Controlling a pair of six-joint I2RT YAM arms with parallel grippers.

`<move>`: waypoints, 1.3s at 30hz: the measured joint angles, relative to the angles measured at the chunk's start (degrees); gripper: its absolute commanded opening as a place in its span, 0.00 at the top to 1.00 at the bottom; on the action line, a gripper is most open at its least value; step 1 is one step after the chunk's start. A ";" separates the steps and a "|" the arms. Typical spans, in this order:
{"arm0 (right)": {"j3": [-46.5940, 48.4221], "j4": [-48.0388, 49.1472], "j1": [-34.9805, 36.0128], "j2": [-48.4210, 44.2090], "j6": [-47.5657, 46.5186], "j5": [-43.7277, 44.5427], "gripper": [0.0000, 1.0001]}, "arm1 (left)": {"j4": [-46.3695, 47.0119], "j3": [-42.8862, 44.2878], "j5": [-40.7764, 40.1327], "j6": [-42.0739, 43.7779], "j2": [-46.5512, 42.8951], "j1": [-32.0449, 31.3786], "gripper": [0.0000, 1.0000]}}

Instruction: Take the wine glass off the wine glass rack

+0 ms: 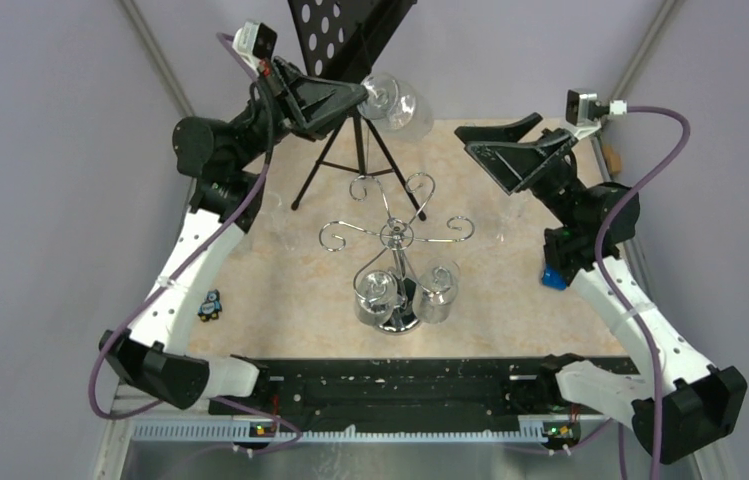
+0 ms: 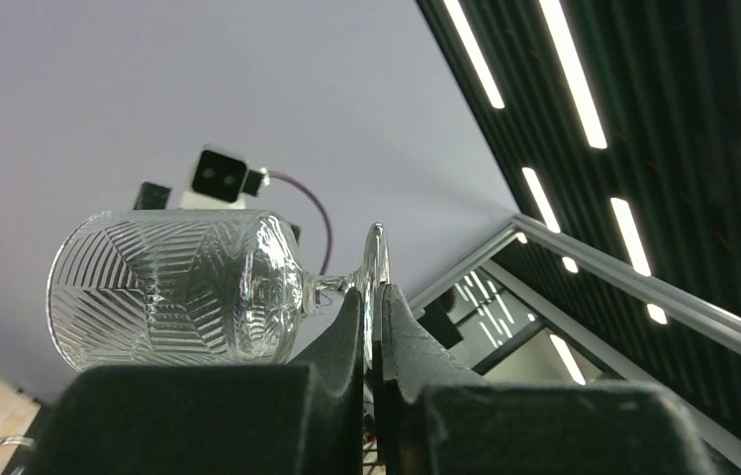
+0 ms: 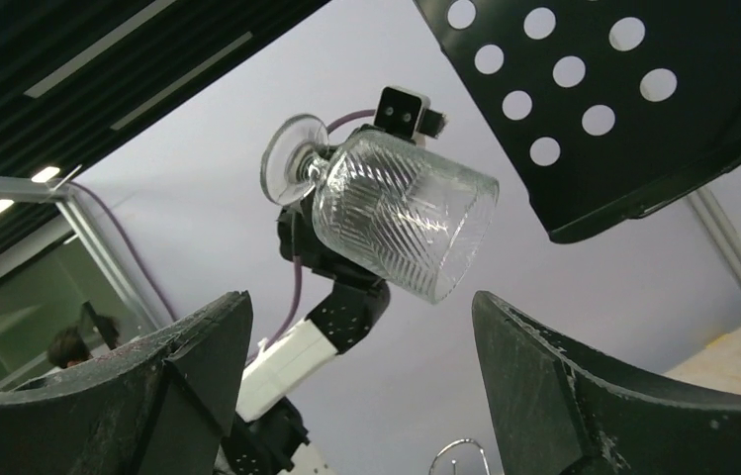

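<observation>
I see a black tripod music stand with a perforated metal plate (image 1: pixel 328 32) at the far side of the beige marbled bench (image 1: pixel 280 285). A small blue penguin figure (image 1: pixel 211 305) lies near the bench's left edge.

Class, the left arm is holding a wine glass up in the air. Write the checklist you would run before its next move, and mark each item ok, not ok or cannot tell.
1. Grip: left pincer shut on the foot of the wine glass: ok.
2. Glass off the wine glass rack, held well above it: ok.
3. Opposite arm ready: right pincer open, facing the glass: ok.
4. Gap between glass and music stand: cannot tell; they sit close in the top view.
5. The two other glasses hang on the rack: ok.
</observation>
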 measured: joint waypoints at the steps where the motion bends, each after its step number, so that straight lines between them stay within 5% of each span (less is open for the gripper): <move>1: 0.35 0.70 0.07 0.57 0.48 -0.20 0.17 | 1.77 0.70 -0.39 -1.22 1.09 -0.39 1.00; 17: 7.82 26.51 1.27 11.39 14.60 -4.96 0.32 | 16.15 5.01 -4.87 -9.55 8.39 -8.04 1.00; 22: 9.70 30.58 1.75 13.46 16.46 -5.73 0.50 | 17.68 5.01 -5.16 -10.56 8.96 -9.11 1.00; 29: 11.23 33.88 2.49 15.17 18.03 -6.14 0.93 | 20.02 5.01 -5.20 -12.66 9.29 -10.25 1.00; 30: 11.26 33.97 2.51 15.17 18.14 -6.10 1.00 | 20.22 4.98 -5.09 -12.81 9.29 -10.36 0.98; 34: 12.52 34.95 2.80 15.26 18.53 -6.16 1.00 | 20.31 4.94 -5.27 -12.66 9.38 -10.34 0.52; 39: 12.68 32.06 2.84 14.78 15.02 -6.62 1.00 | 20.13 4.44 -6.10 -9.27 8.61 -10.27 0.26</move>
